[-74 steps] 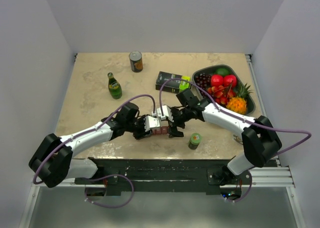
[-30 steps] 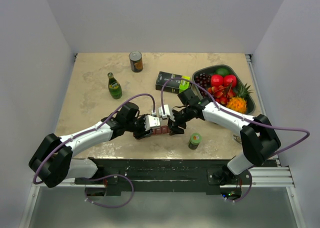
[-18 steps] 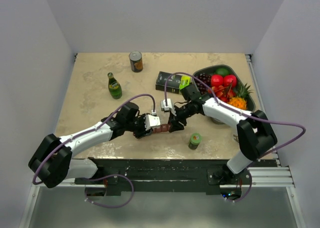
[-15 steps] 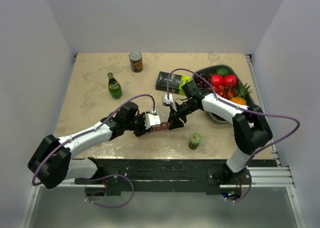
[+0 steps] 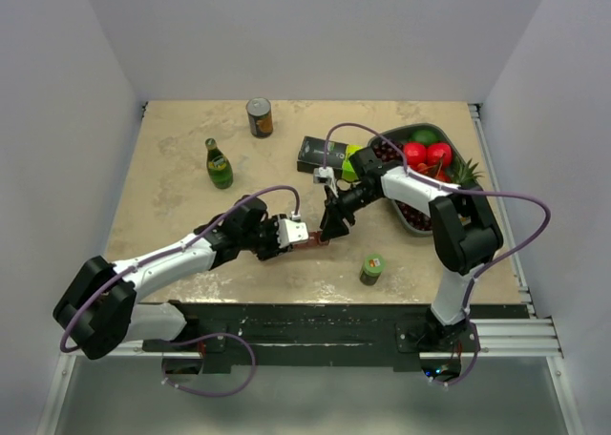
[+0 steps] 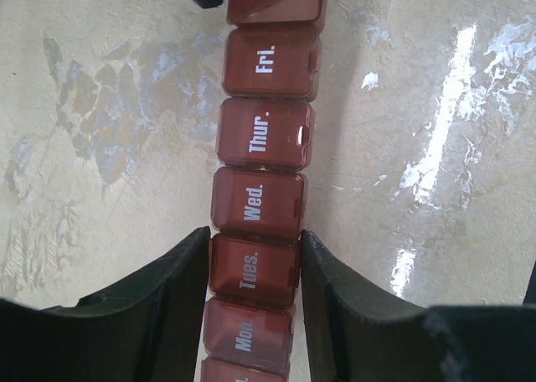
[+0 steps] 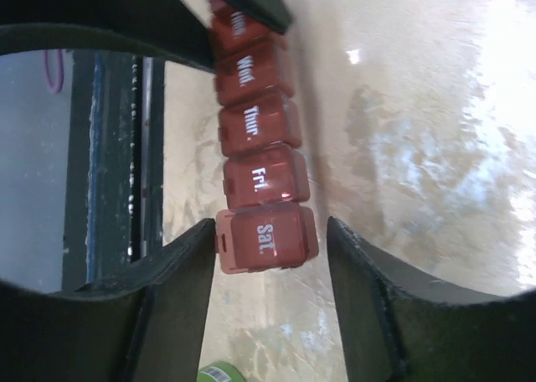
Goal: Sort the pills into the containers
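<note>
The containers point(image 5: 311, 242) are a maroon strip of day-labelled compartments, held just above the table near its front edge. My left gripper point(image 5: 290, 235) is shut on the strip; in the left wrist view its fingers clamp the "Tues." cell of the containers point(image 6: 260, 204), with the left gripper point(image 6: 254, 236) pressing both sides. My right gripper point(image 5: 327, 231) is at the strip's other end. In the right wrist view the right gripper point(image 7: 270, 225) stands open around the "Sat." cell of the containers point(image 7: 266, 238): one finger touches its lid tab, the other is apart. All visible lids look closed. No pills are in view.
A small green-capped jar point(image 5: 371, 267) stands to the right of the strip near the front edge. Farther back are a green bottle point(image 5: 219, 164), a can point(image 5: 259, 116), a black-and-lime box point(image 5: 323, 155) and a dark fruit tray point(image 5: 417, 223). The table's dark front rail point(image 7: 117, 147) lies close by.
My right arm has swung back toward the fruit tray while its gripper stayed at the strip's right end. The left gripper and strip have barely moved, grip unchanged.
</note>
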